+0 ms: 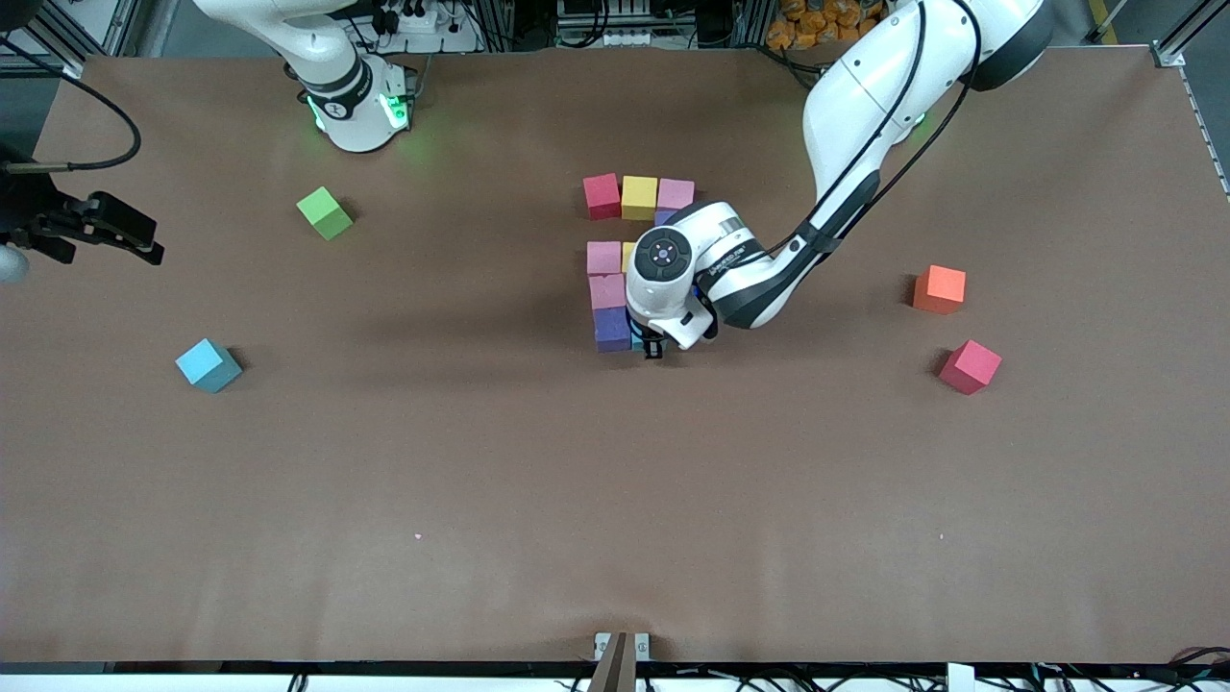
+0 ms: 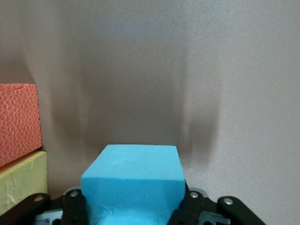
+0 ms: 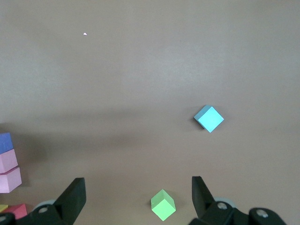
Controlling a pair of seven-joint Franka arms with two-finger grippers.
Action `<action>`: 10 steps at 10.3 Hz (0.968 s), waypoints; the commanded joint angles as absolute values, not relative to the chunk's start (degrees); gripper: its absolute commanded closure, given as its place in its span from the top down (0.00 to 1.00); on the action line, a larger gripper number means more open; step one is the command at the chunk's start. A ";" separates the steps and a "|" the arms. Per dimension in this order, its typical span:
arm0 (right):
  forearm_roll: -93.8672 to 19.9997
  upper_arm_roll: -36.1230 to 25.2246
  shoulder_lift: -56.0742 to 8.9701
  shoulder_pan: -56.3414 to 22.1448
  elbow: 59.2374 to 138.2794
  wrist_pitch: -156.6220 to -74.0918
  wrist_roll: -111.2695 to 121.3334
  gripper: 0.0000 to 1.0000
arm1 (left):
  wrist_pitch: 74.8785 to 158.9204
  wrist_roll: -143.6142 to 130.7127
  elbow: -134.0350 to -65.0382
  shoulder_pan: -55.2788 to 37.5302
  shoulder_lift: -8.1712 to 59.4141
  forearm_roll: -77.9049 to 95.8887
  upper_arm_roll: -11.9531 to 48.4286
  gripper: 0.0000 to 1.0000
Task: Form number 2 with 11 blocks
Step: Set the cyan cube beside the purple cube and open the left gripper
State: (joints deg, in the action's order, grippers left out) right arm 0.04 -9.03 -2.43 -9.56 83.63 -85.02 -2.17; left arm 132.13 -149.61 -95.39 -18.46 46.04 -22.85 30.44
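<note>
Currently my left gripper [image 1: 653, 348] is clamped on a light blue block [image 2: 133, 180], low over the mid-table, just beside the purple block [image 1: 612, 328] that starts the figure's lowest row. I hold it by two opposite sides so the bottom face stays free to seat flat on the table. The figure [image 1: 625, 259] so far sits near the table's middle: a top row of red [image 1: 602, 195], yellow [image 1: 639, 196] and pink [image 1: 676, 193], then two pink blocks and the purple one running down toward the front edge; my wrist hides the rest.

My right gripper [image 3: 136, 199] waits up at the right arm's end of the table, fingers spread, nothing in them.

Spare blocks stay out of the way: orange [image 1: 939, 288] and red [image 1: 970, 366] toward the left arm's end, another light blue [image 1: 208, 365] toward the right arm's end. The green cube [image 1: 325, 212] isn't needed. I judge several blocks remain.
</note>
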 commanded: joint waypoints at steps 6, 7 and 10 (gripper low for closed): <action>-0.62 -10.28 -3.52 -9.58 81.57 -81.21 -1.32 1.00 | 124.38 -145.30 -93.78 -17.86 42.47 -22.24 30.32 1.00; -0.70 -10.28 -3.52 -9.67 81.56 -81.21 -1.41 1.00 | 123.41 -143.54 -93.78 -15.67 41.23 -22.06 32.15 1.00; -1.05 -10.20 -3.52 -9.84 82.17 -81.65 -1.41 1.00 | 119.81 -139.50 -93.78 -7.59 39.56 -22.15 39.01 1.00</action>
State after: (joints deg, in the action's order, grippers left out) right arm -0.10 -10.04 -2.98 -9.84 83.07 -82.32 -1.98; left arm 122.22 -142.17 -92.87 -11.11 41.18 -22.88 36.31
